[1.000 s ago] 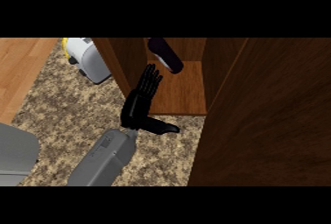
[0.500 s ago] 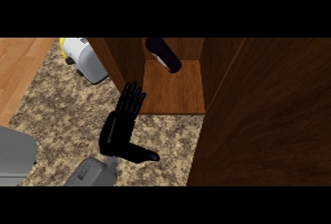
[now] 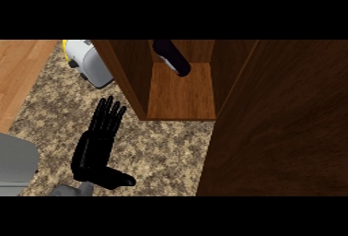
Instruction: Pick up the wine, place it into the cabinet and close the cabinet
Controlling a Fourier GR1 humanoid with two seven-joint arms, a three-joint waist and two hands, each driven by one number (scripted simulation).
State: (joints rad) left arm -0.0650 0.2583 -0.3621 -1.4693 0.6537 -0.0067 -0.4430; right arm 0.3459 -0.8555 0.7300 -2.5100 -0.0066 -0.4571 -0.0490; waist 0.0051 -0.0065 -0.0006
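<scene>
withdrawn from the cabinet (image 3: 180, 97), left hand (image 3: 95, 147) lies open, well apart from the wine (image 3: 173, 57) inside.

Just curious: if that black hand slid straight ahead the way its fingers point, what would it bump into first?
Probably the cabinet: the left hand points up-right toward its left side wall. Height is unclear, so it might pass beside it.

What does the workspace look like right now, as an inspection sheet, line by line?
Surface: speckled granite counter, wooden strip at far left.
Job's things: wine bottle lying on the cabinet shelf; cabinet door open.
Clutter: white and yellow appliance left of the cabinet; grey object at left edge.
Hands: left hand open, fingers straight, holding nothing; right hand not in view.
Cables: nothing seen.
Surroundings: nothing seen.
</scene>
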